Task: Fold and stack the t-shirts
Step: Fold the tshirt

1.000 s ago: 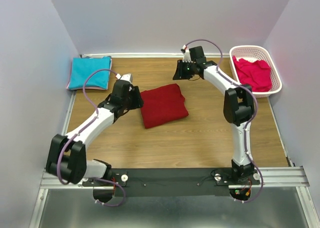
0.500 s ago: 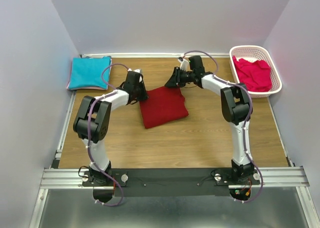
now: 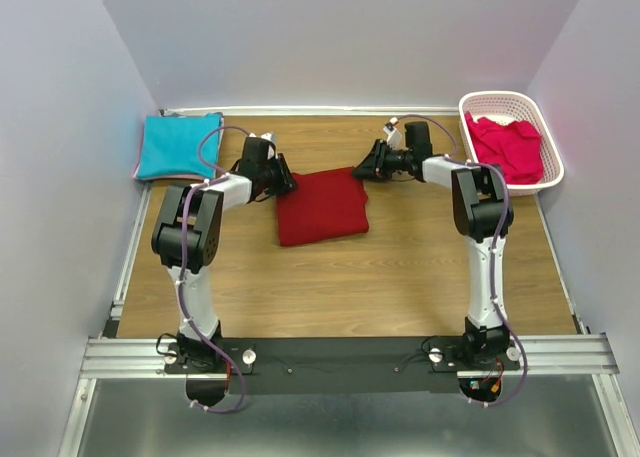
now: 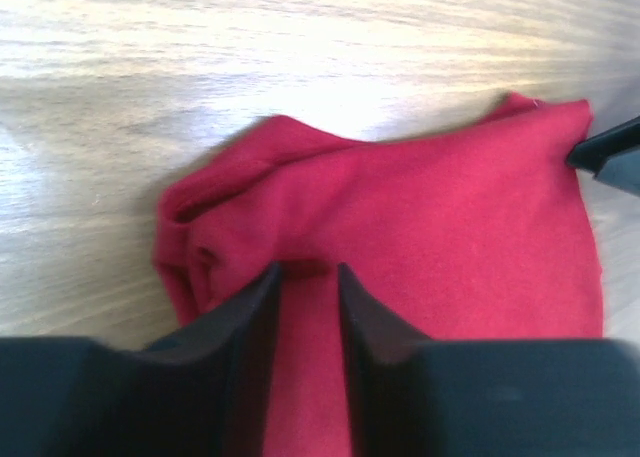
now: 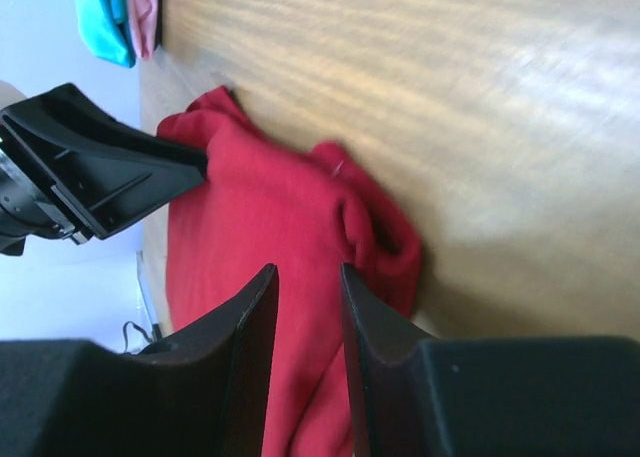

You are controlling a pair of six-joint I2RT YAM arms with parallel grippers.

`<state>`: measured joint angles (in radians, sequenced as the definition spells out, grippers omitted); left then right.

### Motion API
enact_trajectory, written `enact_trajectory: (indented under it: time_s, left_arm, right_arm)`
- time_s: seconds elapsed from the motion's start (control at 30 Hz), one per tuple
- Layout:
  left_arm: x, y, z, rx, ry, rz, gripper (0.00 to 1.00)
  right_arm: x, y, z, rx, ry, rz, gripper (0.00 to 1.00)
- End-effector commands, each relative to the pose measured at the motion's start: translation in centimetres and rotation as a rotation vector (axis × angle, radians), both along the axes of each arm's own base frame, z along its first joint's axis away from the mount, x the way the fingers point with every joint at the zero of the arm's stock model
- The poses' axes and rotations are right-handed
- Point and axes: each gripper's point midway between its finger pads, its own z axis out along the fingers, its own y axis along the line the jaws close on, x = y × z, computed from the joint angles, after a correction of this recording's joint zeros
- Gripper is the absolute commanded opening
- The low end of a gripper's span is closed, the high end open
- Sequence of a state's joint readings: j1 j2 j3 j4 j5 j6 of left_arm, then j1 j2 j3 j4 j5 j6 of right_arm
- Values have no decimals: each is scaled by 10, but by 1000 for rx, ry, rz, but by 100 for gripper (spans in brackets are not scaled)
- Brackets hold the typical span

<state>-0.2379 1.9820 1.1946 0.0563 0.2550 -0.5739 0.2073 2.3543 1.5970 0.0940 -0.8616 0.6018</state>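
**Both Grippers Onto the Far Corners, Red Shirt Nudged Square**

Nearest: only bare wood of the table [image 3: 400, 277], well short of any cloth.

Mid-table, folded flat: the red shirt [image 3: 322, 209]. Shifted slightly left and squared up compared with a second ago, no longer askew.

Just beyond, at its far-left corner: the left gripper [image 3: 288, 182]. Swung in from the shirt's left edge within the last second, with the elbow now swung forward, away from the base. At the far-right corner: the right gripper [image 3: 362, 170]. Brought down onto the cloth from a spot clear of it, farther back.

Seen from either wrist, much the same: fingers [image 4: 262, 287] narrowly apart, a strip of red showing in the gap, cloth puckered just ahead of the tips (pinched, or merely pressed on? Impossible to tell from these views). Also visible from each wrist: the other gripper's black tip touching the opposite corner.

Farthest back, at far left: the turquoise shirt [image 3: 180, 145], folded and unmoved. At far right: the pink shirt [image 3: 508, 149], crumpled in the basket [image 3: 553, 167], not yet taken out.

Reads as a two-handed straightening of the folded red shirt where it lies on the table. Judged roughly past halfway: one shirt parked, one folded and lying on the table, one not begun. Worth watching for the fold falling open under an uneven push.
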Motion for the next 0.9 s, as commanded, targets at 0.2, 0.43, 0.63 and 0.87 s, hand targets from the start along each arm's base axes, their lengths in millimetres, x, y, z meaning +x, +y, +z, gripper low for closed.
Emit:
enact_trajectory:
  time_s: [0.2,0.43,0.63,0.87]
  left_arm:
    - [-42,-22,117,-52,-186,-70,57]
    - [-102,-23,89,-41,-114,-74,52]
    - [-138,-28,21,-65,72,-115,43]
    - [-164,-19,-18,-71,218,-97,37]
  right_arm:
    - [-66,31,113,59,-127,91,41]
    - [-137,40,76,64,2,167,39]
    - [-186,19,-8,66,194,166,37]
    - [-192,-29,-42,111,354,4,31]
